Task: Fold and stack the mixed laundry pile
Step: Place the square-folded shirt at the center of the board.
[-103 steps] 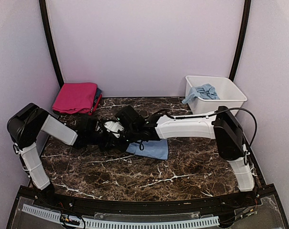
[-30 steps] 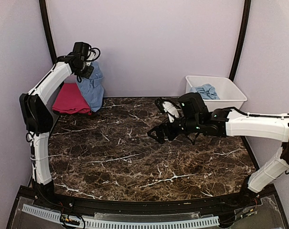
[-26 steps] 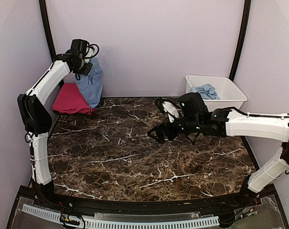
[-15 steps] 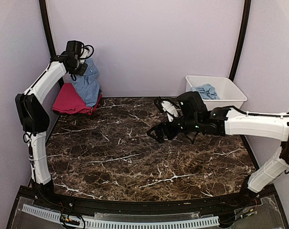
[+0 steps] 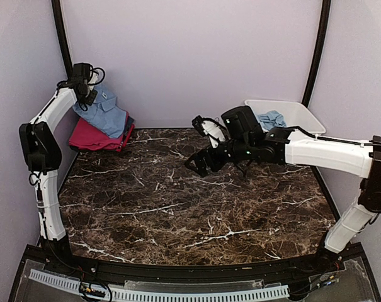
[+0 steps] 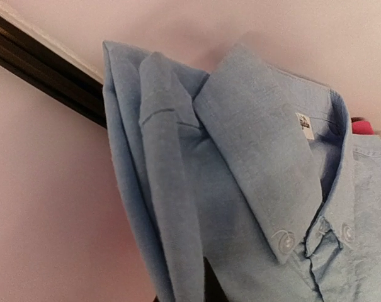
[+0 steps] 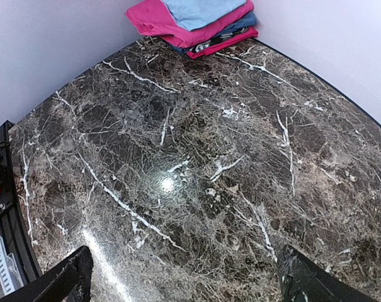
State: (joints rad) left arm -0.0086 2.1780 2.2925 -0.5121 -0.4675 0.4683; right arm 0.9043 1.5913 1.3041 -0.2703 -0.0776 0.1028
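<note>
**A:** Where's the shirt, and why is it up so high?

**B:** I've got the left gripper [image 5: 83, 85] pinched narrow on the collar end of the folded pale blue collared shirt [image 5: 105, 113]. Its lower end rests on the folded magenta-pink cloth [image 5: 89, 137] in the far-left corner. I'd say I'm laying it on top of the stack and haven't let go yet. My left wrist view shows collar and buttons, and dark fingertips at the bottom edge.

**A:** Any room to pull out?

**B:** It's tight. The wall is behind and to the left, and the black frame post [image 5: 59, 44] is just beside the arm. I judge the safe way out is toward the table's middle.

**A:** And the other arm?

**B:** The right gripper [image 5: 199, 162] hangs spread wide and holds nothing, above the dark brown marble tabletop [image 5: 177, 214] and well apart from the stack. The white rectangular plastic tub [image 5: 284, 102] sits at the far right, near its forearm. There's crumpled pale blue cloth [image 5: 270, 118] inside, which is probably my next pick.
</note>
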